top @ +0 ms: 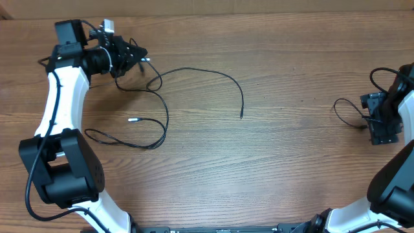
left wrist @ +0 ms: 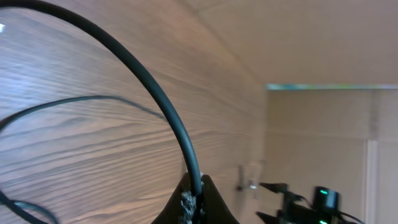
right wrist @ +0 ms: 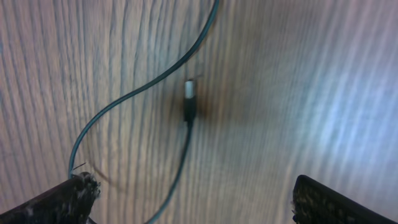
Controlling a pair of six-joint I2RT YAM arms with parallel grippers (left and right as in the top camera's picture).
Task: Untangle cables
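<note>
Left tool (top: 132,57) pinched tight on long cable (top: 194,70) that crosses looped cable (top: 158,133) at desk (top: 291,168) left, right tool (top: 383,126) spread wide above separated short cable (top: 346,107); roughly halfway, I'd judge.

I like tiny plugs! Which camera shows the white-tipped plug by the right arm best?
The right wrist view: the plug lies big in the middle, ahead of the open right gripper. Overhead it is a tiny speck; the left wrist view misses it.

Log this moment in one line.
left gripper: shut on cable | right gripper: open above plug of separate cable
</note>
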